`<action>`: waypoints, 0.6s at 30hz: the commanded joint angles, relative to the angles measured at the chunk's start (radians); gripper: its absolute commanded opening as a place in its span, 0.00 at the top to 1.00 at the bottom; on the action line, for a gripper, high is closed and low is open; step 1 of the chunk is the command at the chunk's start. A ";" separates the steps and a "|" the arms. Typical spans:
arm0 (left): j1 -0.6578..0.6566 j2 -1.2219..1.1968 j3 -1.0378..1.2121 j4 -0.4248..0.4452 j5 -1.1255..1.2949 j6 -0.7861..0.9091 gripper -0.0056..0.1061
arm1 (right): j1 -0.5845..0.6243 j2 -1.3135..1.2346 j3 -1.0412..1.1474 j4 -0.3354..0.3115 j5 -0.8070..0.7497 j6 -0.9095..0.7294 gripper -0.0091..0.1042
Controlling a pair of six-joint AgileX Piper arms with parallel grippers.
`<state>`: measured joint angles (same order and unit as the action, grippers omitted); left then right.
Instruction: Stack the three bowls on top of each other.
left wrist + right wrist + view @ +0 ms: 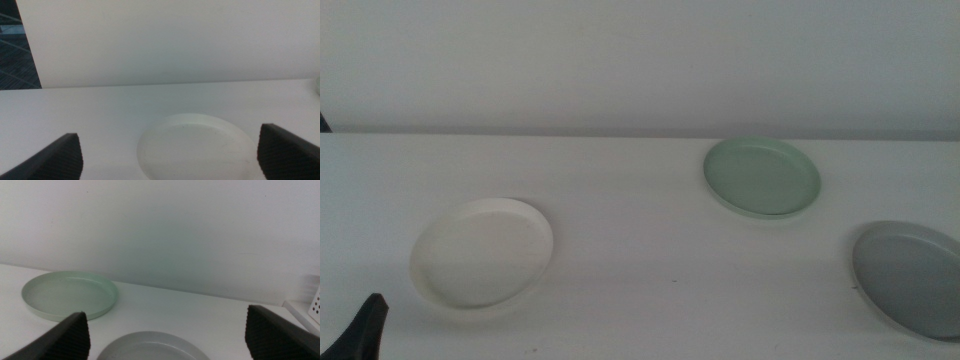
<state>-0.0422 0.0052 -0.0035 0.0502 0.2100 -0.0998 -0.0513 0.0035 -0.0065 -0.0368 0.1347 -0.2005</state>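
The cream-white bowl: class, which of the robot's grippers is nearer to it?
Left. The left gripper, jaws open, faces the cream-white bowl from close in front. The right gripper, also open, waits across the table by the grey bowl.

Lighting: soft, even, diffuse; no single source evident. Exposure: bright, low contrast; white table (620, 200) and wall (620, 60) nearly merge in tone.
Shadows: faint, thin, close under the rims of the cream bowl (482, 253), green bowl (762, 176) and grey bowl (910, 278).
Glare: none marked; dull sheen on the green bowl's inner floor in the right wrist view.
Colour: cool, slightly bluish cast in all views.
Sharpness: mildly soft, grainy throughout. Left gripper (170, 160) and right gripper (167, 337) jaws dark, their surface texture not readable, edges slightly blurred.
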 commanded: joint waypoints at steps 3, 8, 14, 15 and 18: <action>0.003 -0.041 0.042 -0.006 -0.018 -0.004 0.11 | -0.009 -0.030 0.045 0.050 0.003 0.026 0.19; 0.003 -0.041 0.042 -0.006 -0.018 -0.002 0.11 | -0.009 -0.030 0.045 0.124 0.001 0.074 0.19; 0.003 -0.041 0.042 -0.006 -0.018 -0.004 0.11 | -0.009 -0.030 0.045 0.125 -0.003 0.074 0.19; 0.003 -0.041 0.042 -0.006 -0.018 -0.004 0.11 | -0.009 -0.030 0.045 0.125 -0.001 0.074 0.19; 0.003 -0.041 0.042 -0.006 -0.018 -0.004 0.11 | -0.009 -0.017 0.006 0.130 -0.020 0.074 0.19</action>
<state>-0.0422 0.0052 -0.0035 0.0502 0.2100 -0.0998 -0.0513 0.0035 -0.0065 0.0903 0.1308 -0.1254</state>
